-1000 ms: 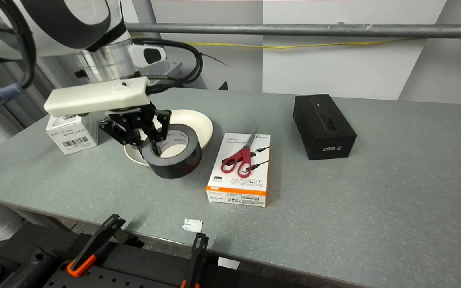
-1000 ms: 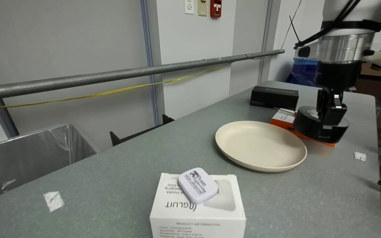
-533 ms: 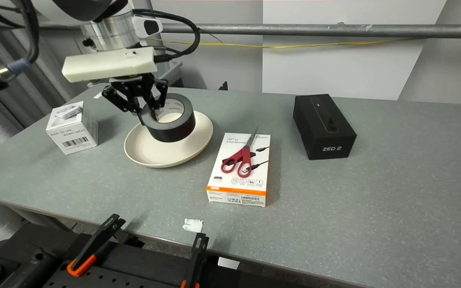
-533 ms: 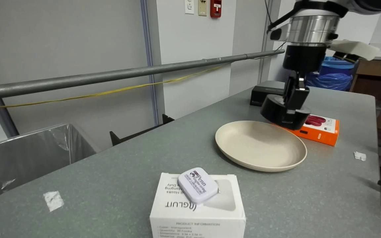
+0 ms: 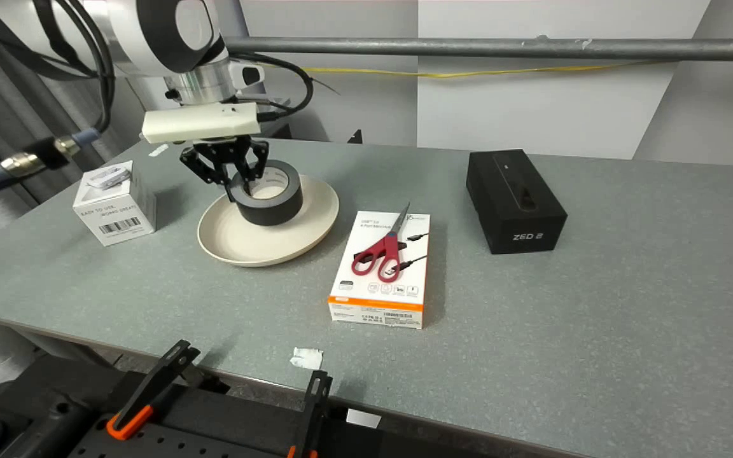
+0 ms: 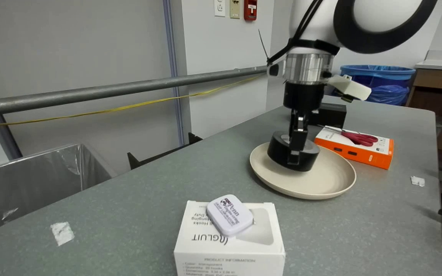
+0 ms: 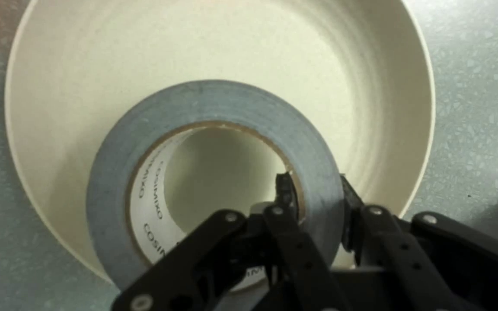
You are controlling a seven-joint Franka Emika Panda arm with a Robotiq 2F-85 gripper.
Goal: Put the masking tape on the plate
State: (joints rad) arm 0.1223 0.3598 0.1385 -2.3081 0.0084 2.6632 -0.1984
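The masking tape [image 5: 272, 211] is a thick dark roll with a white printed inner core. My gripper [image 5: 240, 193] is shut on one side of its wall, one finger inside the hole and one outside; the wrist view shows this grip [image 7: 317, 186] on the roll [image 7: 214, 100]. The round cream plate [image 5: 258, 251] lies on the table under the roll. In an exterior view the roll [image 6: 276, 151] is slightly tilted within the outline of the plate [image 6: 332, 177]. I cannot tell whether its lower edge touches the plate.
A white and orange box [image 5: 376, 305] with red scissors [image 5: 387, 251] on it lies beside the plate. A black box [image 5: 519, 207] stands farther along the table. A white box [image 6: 228, 249] bears a small white tin [image 6: 230, 216]. A lined bin [image 6: 33, 184] stands past the table edge.
My gripper has carried the tape from beside the plate to over it. In the last half second it has come lower, towards the plate. The plate and boxes have not moved.
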